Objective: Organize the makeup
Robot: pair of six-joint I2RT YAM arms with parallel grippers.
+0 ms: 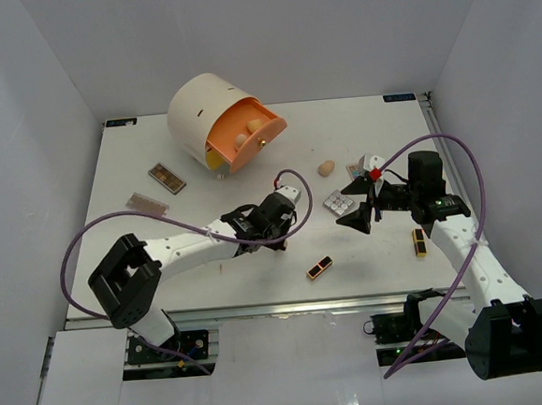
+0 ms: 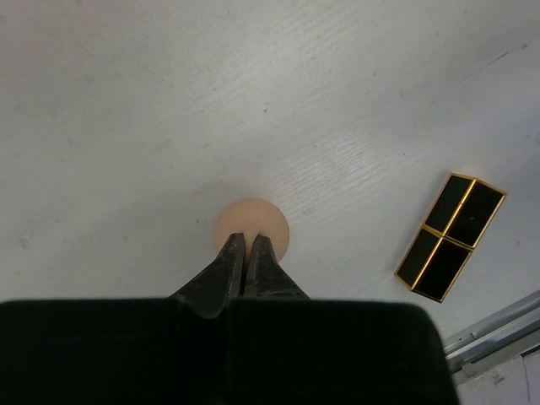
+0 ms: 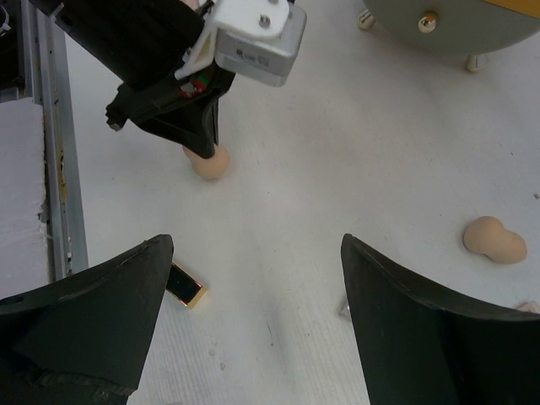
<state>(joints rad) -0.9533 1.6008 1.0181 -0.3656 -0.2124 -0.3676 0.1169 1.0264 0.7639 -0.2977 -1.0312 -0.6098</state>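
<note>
White table (image 1: 249,167) in a white-walled bay: a pinch on soft foam.
The left gripper (image 2: 247,243) is squeezed tight on the top of a tan sponge (image 2: 253,215), which rests on the table near a black-and-gold case (image 2: 450,236). The right gripper (image 3: 253,245) hangs wide apart and empty. So slight a bite may slip on lifting, letting the tan sponge roll.

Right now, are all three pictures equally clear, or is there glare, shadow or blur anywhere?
Top external view: soft, even light, only faint shadows on the table. Left wrist view: the black-and-gold case is crisp; the left gripper, tips on a sponge, is a black mass without detail. Right wrist view: the right gripper looms dark, the table sharp.
</note>
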